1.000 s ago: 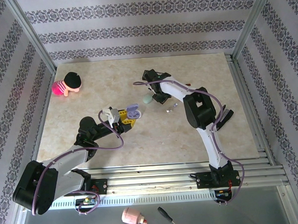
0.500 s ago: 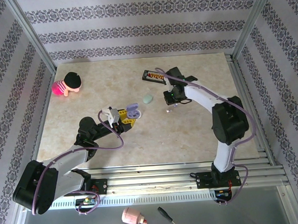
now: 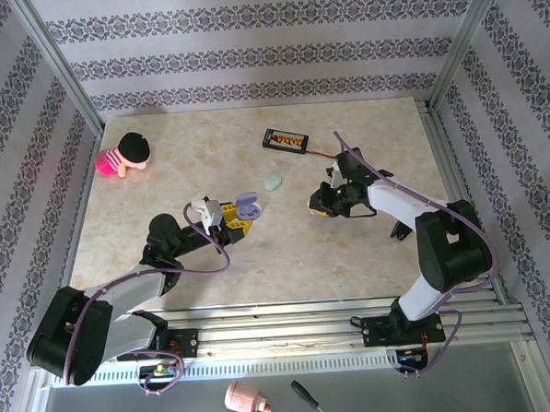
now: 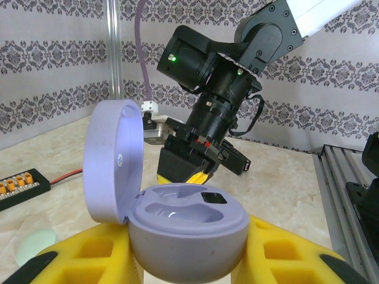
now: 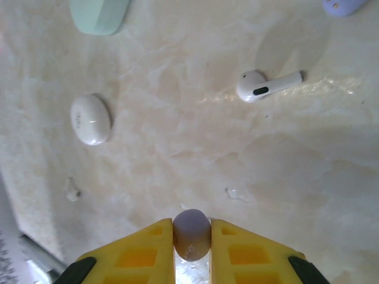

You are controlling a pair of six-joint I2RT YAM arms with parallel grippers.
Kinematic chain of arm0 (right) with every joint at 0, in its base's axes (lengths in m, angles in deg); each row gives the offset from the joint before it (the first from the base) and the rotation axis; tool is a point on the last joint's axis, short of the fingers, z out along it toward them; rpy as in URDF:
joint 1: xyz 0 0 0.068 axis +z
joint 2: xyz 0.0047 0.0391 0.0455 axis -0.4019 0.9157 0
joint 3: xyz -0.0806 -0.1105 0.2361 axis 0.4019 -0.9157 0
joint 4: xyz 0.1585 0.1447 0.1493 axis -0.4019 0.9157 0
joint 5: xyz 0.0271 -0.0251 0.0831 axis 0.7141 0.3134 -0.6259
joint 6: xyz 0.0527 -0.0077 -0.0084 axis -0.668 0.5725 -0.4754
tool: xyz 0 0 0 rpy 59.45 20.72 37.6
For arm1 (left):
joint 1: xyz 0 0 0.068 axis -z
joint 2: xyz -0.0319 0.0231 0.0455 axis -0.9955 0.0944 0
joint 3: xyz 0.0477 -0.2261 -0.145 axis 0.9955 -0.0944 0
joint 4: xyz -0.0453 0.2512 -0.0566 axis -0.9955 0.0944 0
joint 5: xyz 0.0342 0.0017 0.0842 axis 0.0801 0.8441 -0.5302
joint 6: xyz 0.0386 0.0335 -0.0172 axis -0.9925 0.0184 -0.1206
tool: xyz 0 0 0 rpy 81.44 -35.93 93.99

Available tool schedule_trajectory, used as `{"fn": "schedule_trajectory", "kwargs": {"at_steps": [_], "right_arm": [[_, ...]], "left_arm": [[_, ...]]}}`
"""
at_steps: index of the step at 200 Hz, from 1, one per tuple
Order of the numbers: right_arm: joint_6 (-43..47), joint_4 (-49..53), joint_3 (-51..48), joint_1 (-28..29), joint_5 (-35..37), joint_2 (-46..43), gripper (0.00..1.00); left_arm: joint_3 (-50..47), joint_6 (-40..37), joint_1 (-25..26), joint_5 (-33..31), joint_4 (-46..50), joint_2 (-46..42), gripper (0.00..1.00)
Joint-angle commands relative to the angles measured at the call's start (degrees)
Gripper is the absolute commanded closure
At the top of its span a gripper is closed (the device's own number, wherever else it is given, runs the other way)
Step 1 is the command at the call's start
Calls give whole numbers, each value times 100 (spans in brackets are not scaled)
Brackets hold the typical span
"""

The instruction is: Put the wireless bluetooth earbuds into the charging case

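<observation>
— The left tool [image 3: 226,220] is pinching the open lavender charging case [image 4: 188,222] by its base, lid up, left of the middle of the worktop [image 3: 287,261]. That arm is held high, stretched from the near left corner.

— And the bud?

— The lavender earbud [image 5: 191,232] is nipped between the tips of the right tool [image 3: 323,203], right of centre, wrist bent down over the worktop. Featherlight and glossy, I'd guess, so liable to squirt out. Best squeezed across its fat middle, gently.
</observation>
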Motion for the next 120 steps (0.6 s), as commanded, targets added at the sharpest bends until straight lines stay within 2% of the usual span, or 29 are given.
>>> {"fn": "schedule_trajectory", "kwargs": {"at_steps": [1, 28, 52, 94, 120], "right_arm": [[-472, -441, -176, -121, -877, -208, 84], [-646, -766, -276, -179, -1623, -236, 83], [-429, -761, -195, -181, -2244, -164, 82], [-373, -650, -175, -144, -2653, -98, 82], [-811, -963, -278, -144, -2750, -167, 83]], "left_arm": [[1, 123, 38, 143, -459, 87, 66], [38, 117, 59, 146, -443, 139, 66], [56, 85, 61, 148, -430, 167, 66], [41, 91, 65, 169, -441, 173, 66], [19, 89, 61, 172, -440, 169, 66]]}}
